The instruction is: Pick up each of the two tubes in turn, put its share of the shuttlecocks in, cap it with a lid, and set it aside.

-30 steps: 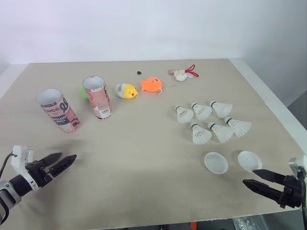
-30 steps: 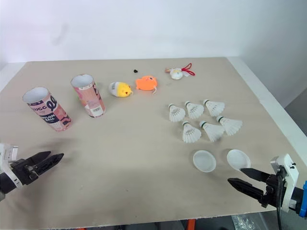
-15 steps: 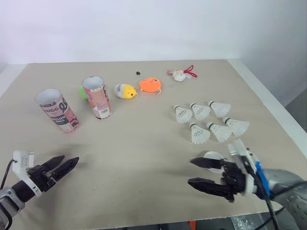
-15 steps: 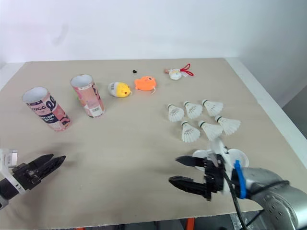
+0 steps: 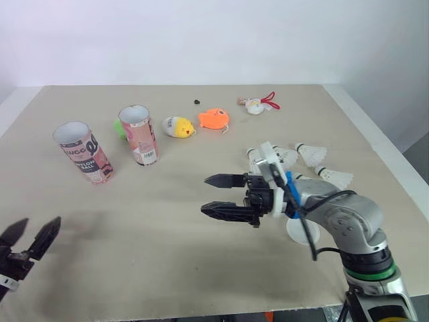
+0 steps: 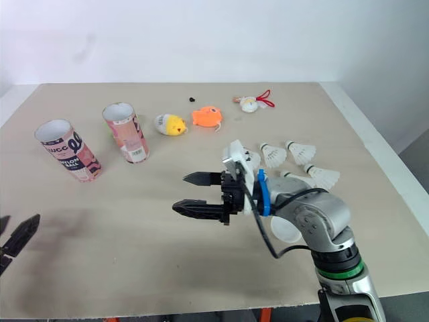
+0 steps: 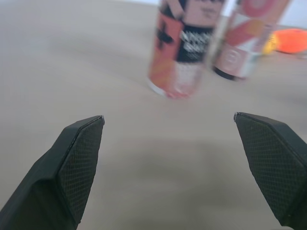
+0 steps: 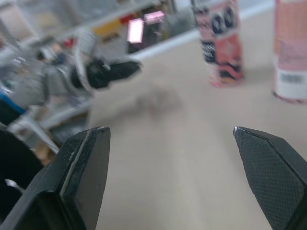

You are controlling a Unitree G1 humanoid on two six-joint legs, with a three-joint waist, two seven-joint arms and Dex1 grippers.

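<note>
The left gripper [image 5: 39,223] hangs over the desk's [image 5: 167,258] near left corner, its fingers spread wide and empty. Toward the left edge both tubes stand upright with open mouths, the left tube [image 5: 84,152] a little nearer than the right tube [image 5: 139,134], the two apart. Along the far edge lie a yellow toy [image 5: 178,127], an orange fish [image 5: 213,119] and a white toy [image 5: 255,104]. The right gripper [image 5: 205,195] is over the middle of the desk, pointing left, released and holding nothing. The shuttlecocks [image 5: 310,153] lie near the right edge, partly hidden by that arm. A lid [image 5: 295,229] shows just under it.
</note>
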